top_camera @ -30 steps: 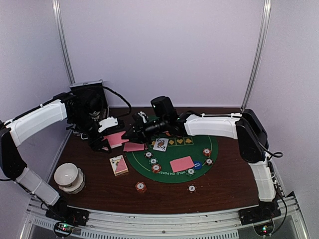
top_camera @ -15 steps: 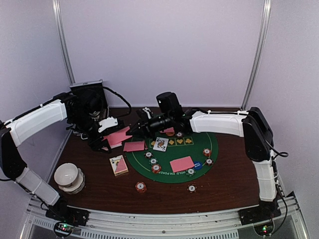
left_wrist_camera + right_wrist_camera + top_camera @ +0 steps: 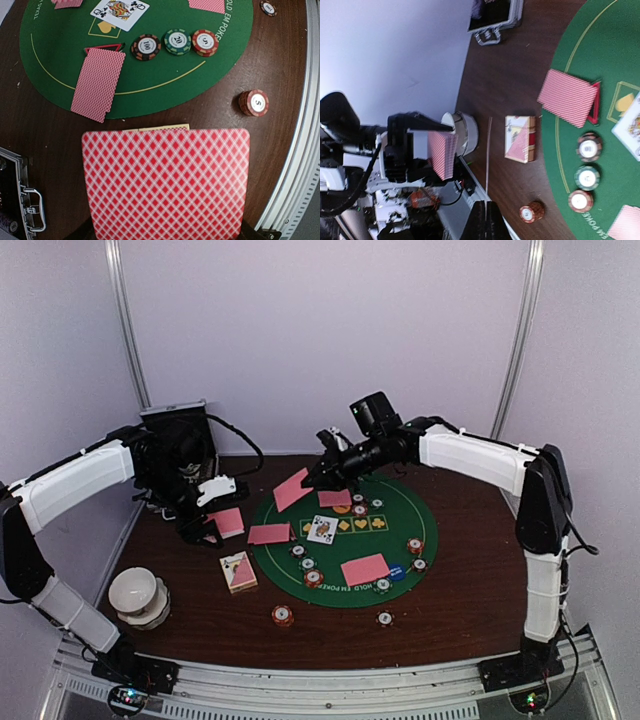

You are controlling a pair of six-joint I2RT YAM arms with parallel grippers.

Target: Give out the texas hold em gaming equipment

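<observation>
Left gripper (image 3: 208,527) is clamped on a stack of pink-backed cards (image 3: 229,521). It's over bare wood between the black case (image 3: 180,440) and the green mat (image 3: 400,512), with the white bowl (image 3: 133,592) off toward the front edge. Right gripper (image 3: 318,480) is pinched tight on a single pink card (image 3: 291,490), which hangs tilted above the mat's far-left rim. Chips (image 3: 307,564) sit in a row on the mat's near-left part. There's bare table to the right of the mat.
</observation>
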